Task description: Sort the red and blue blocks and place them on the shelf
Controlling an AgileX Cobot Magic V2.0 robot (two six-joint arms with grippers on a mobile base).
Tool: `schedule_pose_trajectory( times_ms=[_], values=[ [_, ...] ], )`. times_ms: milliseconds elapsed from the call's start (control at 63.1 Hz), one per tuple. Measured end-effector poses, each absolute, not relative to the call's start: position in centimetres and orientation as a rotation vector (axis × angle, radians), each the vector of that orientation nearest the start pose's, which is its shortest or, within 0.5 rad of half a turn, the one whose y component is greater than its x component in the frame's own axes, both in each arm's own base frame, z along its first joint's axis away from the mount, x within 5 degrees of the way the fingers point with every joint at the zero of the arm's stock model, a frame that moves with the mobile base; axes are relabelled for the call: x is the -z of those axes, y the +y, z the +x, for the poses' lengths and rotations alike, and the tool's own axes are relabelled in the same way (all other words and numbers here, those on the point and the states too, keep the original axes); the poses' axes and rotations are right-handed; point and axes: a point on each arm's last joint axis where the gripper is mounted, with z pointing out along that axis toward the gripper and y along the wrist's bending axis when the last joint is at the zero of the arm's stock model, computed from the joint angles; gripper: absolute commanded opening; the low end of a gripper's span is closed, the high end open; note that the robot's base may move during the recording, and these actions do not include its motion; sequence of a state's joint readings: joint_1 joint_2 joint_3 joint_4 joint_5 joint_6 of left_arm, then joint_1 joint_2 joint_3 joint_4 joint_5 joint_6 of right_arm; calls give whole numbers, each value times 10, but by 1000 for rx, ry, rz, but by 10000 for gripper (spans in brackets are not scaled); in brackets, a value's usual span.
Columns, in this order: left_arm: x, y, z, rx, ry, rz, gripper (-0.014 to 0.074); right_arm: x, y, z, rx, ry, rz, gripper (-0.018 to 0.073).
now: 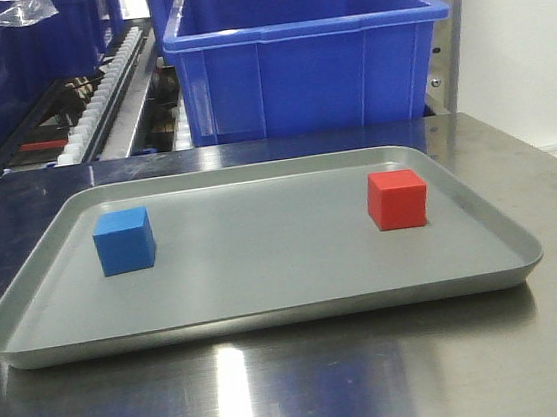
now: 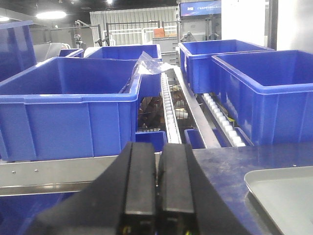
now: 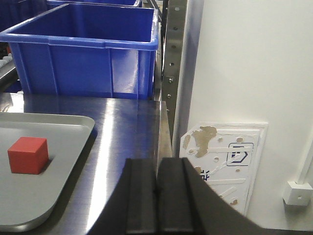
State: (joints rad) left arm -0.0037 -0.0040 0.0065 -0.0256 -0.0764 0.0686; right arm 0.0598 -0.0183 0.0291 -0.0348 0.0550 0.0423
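The shelf is standing behind the worktop, carrying large blue bins on its tiers. The worktop is supporting a shallow grey tray.

The left tool is facing the bins from beyond the tray's left corner, with its fingers pressing together and nothing between them. The right tool is sitting over the worktop's right edge, to the right of the tray, likewise fully closed and gripping nothing.

The blue block is resting upright on the tray's left side. The red block is resting on the tray's right side, well apart from it. Neither block is touching a tool.
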Motion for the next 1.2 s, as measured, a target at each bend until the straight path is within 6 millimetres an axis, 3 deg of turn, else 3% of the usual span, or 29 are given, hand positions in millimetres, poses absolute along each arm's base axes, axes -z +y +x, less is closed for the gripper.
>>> schedule_pose_trajectory(
  times_ms=[285,665,871,1014,1093,1204],
  values=[
    [-222,0,54,-30,1362,24,83,-204,3,56,-54,1494,-39,57],
    [-226,1,54,24,1320,-38,83,-226,3,52,-87,1316,-12,59],
    [-225,1,54,26,1333,-39,83,-294,2,35,-93,1245,-8,59],
    [-222,1,55,30,1369,-38,83,-346,2,35,-93,1280,-8,74],
    [-221,1,55,30,1373,-37,83,-374,3,44,-109,1321,0,196],
    [-221,1,55,30,1373,-37,83,-410,6,64,-178,1375,34,505]
  ],
)
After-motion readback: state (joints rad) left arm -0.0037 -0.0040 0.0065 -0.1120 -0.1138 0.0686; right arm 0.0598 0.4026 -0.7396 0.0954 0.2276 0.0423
